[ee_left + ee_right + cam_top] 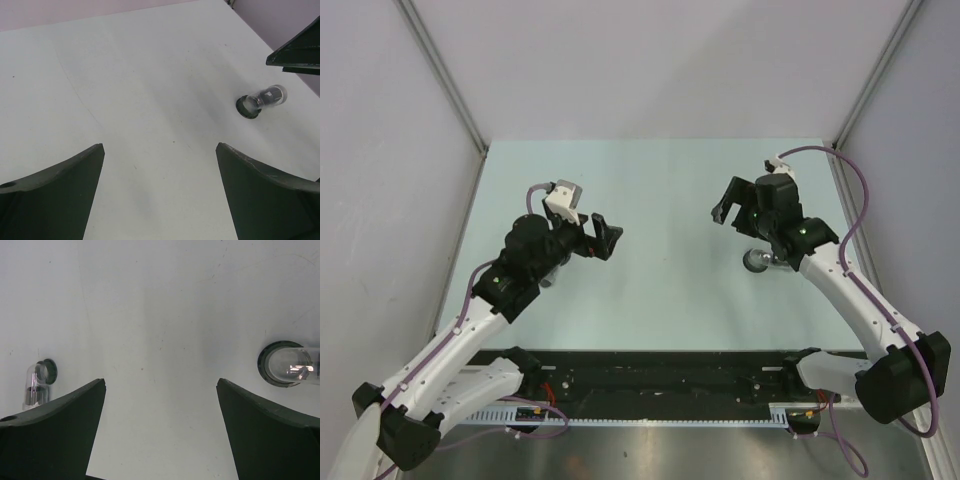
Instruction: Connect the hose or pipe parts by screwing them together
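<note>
Seen from above, the left gripper (605,235) and right gripper (728,212) hover over a pale green table (660,170), well apart and facing each other, both with jaws spread wide and holding nothing. A small clear-and-grey cylindrical pipe fitting with a dark collar (757,262) lies on the table just beside the right arm's forearm. From the left wrist, bare tabletop shows between the gripper's dark fingers (55,190), and the fitting lies on its side off to the right, collar end turned left, below a dark finger of the right gripper. From the right wrist, the jaws again frame bare table. A second fitting of the same kind (37,385) lies at the left edge beside one finger, while the first sits at the right edge, its collar facing the camera.
</note>
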You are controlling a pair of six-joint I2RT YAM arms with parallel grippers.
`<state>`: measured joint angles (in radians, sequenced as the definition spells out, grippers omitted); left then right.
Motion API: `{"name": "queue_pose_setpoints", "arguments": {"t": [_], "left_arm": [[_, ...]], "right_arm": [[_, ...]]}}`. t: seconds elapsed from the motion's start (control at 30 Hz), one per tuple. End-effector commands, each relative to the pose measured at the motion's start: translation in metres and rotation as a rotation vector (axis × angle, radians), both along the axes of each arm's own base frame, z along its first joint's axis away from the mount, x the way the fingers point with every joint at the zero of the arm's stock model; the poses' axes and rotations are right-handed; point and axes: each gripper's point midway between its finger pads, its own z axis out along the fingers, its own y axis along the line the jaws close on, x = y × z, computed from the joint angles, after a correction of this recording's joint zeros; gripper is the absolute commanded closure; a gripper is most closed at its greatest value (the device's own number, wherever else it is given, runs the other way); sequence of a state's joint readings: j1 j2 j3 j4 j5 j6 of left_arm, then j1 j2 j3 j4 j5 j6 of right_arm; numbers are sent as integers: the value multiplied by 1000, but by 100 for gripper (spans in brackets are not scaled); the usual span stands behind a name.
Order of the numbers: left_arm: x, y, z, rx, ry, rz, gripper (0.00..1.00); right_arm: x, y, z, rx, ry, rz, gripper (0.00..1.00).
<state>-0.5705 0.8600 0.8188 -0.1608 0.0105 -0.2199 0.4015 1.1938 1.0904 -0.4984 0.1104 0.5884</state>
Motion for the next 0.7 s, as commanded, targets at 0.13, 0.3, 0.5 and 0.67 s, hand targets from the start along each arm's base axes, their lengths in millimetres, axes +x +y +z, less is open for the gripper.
{"name": "queue_pose_setpoints", "arguments": {"t": [0.13, 0.3, 0.5, 0.67], "left_arm": [[0, 5, 24, -43, -52, 18, 0], [1, 9, 23, -41, -57, 39, 0], [0, 6, 25, -49, -52, 30, 1], [-1, 7, 28, -54, -60, 30, 1]], "right_arm": [[16, -72, -26, 31, 113, -424, 3], [12, -146, -80, 59, 317, -776, 10], [8, -189, -115, 46, 412, -968, 15], [8, -188, -121, 87, 430, -1020, 15]]}}
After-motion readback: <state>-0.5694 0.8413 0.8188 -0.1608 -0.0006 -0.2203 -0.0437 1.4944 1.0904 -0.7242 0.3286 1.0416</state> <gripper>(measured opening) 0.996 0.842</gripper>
